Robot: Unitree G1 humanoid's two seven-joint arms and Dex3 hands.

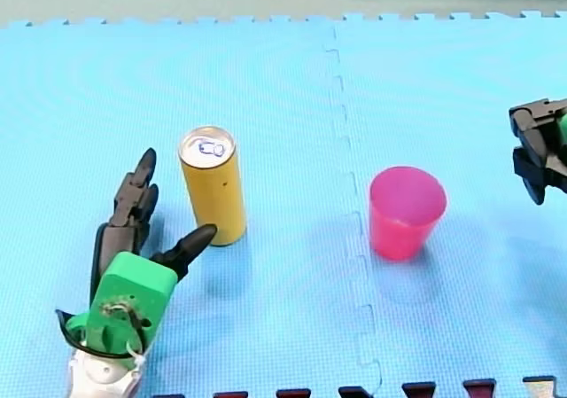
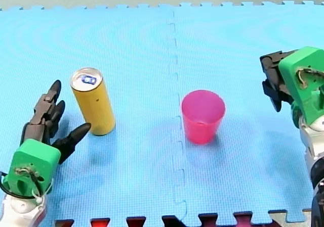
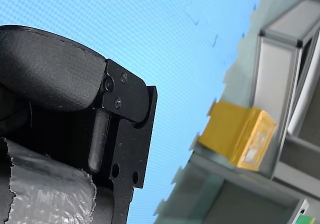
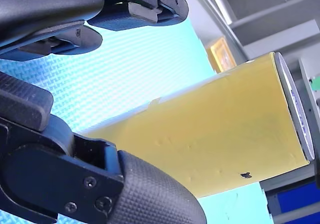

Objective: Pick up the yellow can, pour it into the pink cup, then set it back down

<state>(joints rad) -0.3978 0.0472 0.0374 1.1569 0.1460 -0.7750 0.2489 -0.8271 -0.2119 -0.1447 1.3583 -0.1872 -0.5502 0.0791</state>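
Across the work surface: blue foam mat (image 1: pixel 292 88), seamed down the middle.
Left hand (image 2: pixel 44 128): low beside the can, empty and not closed, thumb just short of the can's base.
Yellow can (image 1: pixel 213 188): upright, left of the seam.
Pink cup (image 1: pixel 406 212): upright, right of the seam, well apart from the can.
Right hand (image 2: pixel 276 80): far right edge, away from both items; closed or not, cannot tell.
Advice: advance until the can sits deep between thumb and fingers, then grip mid-body, keeping it upright.
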